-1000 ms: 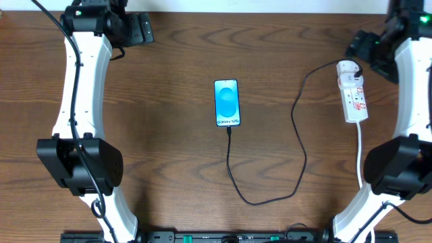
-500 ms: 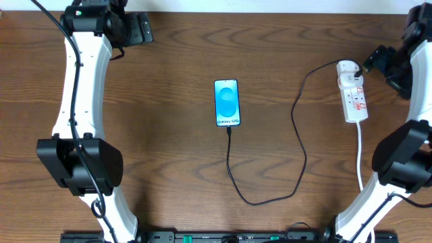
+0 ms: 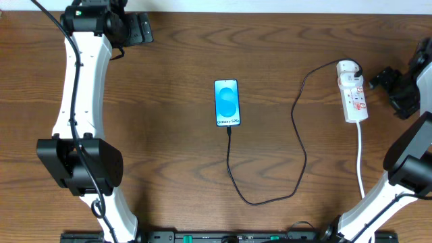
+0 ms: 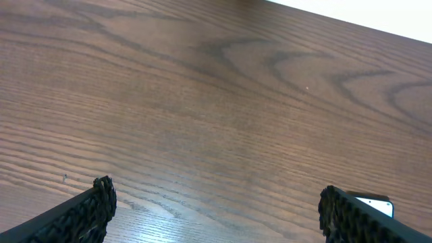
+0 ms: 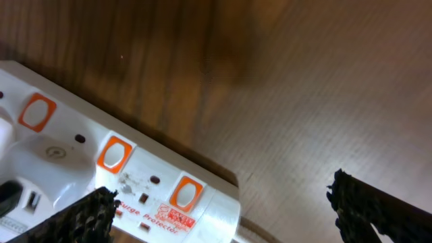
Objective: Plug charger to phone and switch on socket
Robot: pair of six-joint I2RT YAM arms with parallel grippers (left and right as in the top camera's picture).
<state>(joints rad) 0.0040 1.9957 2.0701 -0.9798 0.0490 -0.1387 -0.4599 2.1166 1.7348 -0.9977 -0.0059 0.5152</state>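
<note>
The phone (image 3: 227, 102) lies screen up at the table's middle, its blue screen lit. The charger cable (image 3: 297, 145) runs from the phone's near end in a loop up to a white plug in the socket strip (image 3: 354, 98) at the right. The cable tip (image 3: 229, 129) sits at the phone's port. My right gripper (image 3: 386, 79) is open just right of the strip; its wrist view shows the strip (image 5: 135, 182) with orange-red switches between and under the fingers (image 5: 223, 216). My left gripper (image 3: 143, 28) is open at the far left; its fingers (image 4: 216, 209) hang over bare wood.
The strip's white cord (image 3: 360, 158) runs toward the near edge at the right. A corner of the phone (image 4: 374, 204) shows beside the left gripper's right finger. The table's far edge (image 4: 351, 23) lies close behind the left gripper.
My right arm has swung to the right and nearer, away from the strip's far end to its right side. The left arm, phone and cable have not moved.
</note>
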